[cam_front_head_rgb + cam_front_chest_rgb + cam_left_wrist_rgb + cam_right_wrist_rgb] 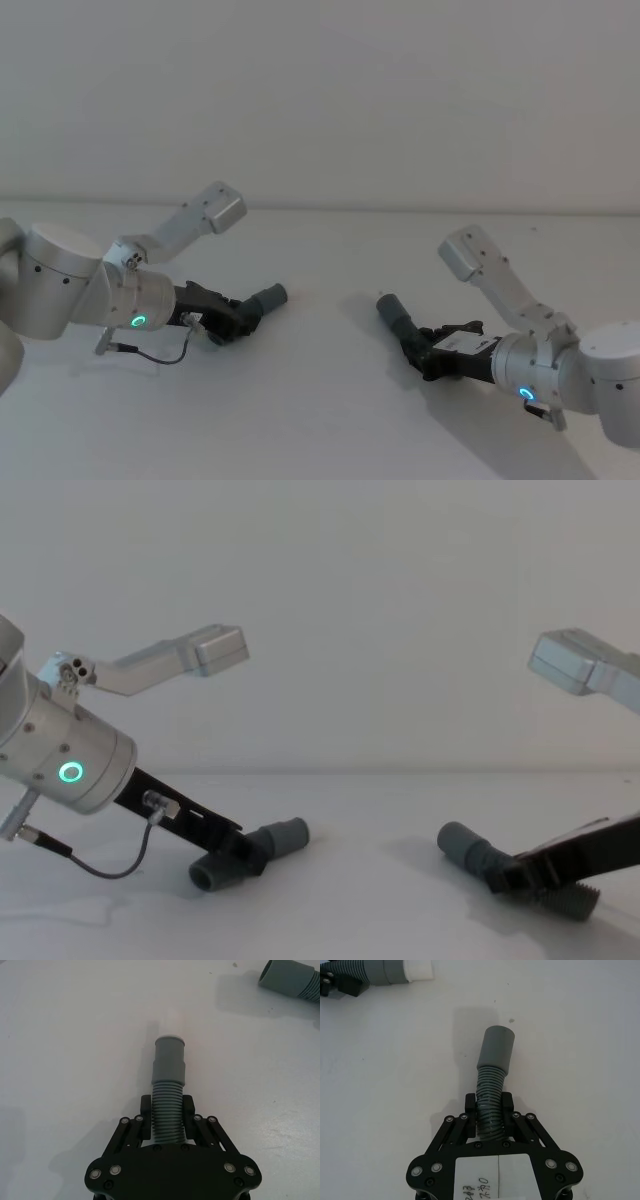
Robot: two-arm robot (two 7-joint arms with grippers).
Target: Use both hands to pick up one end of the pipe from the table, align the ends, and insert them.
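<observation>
Grey ribbed hose pieces both gripped: left piece (268, 298) lower left of centre in head view, left tool (167, 1115) clamped on its ribs; right piece (395, 312) lower right, right tool (489, 1110) clamped likewise. Cuffs face each other, well apart, above the white bench (330, 410). Pickup looks done; aligning and inserting remain.

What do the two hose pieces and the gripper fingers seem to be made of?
Hose pieces: probably flexible plastic or rubber, matt grey, judging by ribbed bodies and one bent shape. Gripper fingers: likely hard black plastic, faintly shiny, with metal pins.
</observation>
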